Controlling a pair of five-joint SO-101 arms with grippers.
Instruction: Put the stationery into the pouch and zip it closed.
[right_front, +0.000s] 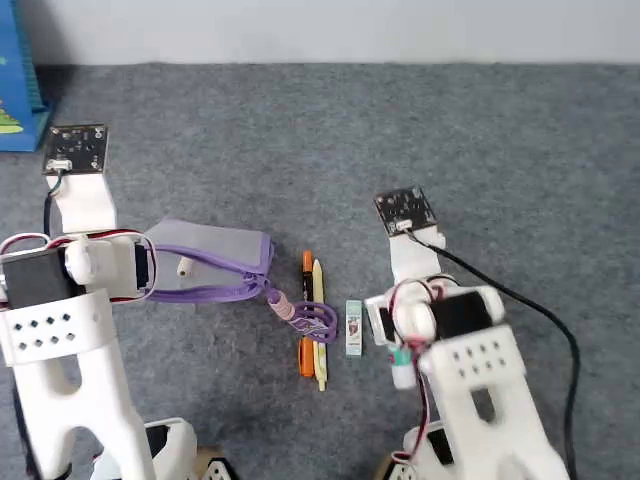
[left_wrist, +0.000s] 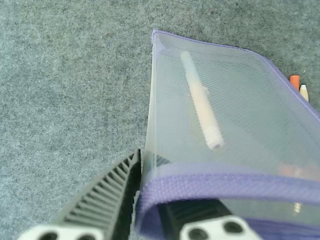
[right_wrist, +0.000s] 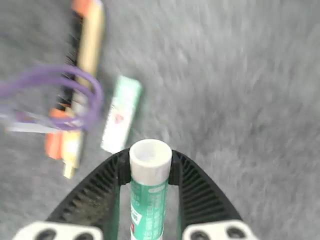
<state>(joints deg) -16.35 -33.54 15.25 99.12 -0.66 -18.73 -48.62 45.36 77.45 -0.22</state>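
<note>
In the right wrist view, your right gripper (right_wrist: 150, 161) is squeezed tight on a glue stick (right_wrist: 149, 197). The stick's long way runs along the fingers, and its white cap pokes out just past the tips. Ahead of the gripper, on the grey mat (right_wrist: 240, 75), lies a small green pack (right_wrist: 120, 115). A bit farther out lie an orange pen (right_wrist: 56, 144) and a cream pen (right_wrist: 92, 37), side by side. The purple zip loop (right_wrist: 92, 87) lies across them.

In the left wrist view, your left gripper (left_wrist: 149, 165) is pinched shut on the purple edge of the pouch (left_wrist: 240, 100). One finger is outside the pouch and one is inside. A white stick (left_wrist: 202, 107) lies inside the pouch, pointing away from the gripper.

In the high view, the pouch sits well apart from your right gripper, off to its left. The two pens and the green pack lie in between, and their long way points away from you. Your left gripper is right at the pouch and holds its mouth. I think the glue stick has to cross over the pens, toward the left gripper, to get into that mouth
</note>
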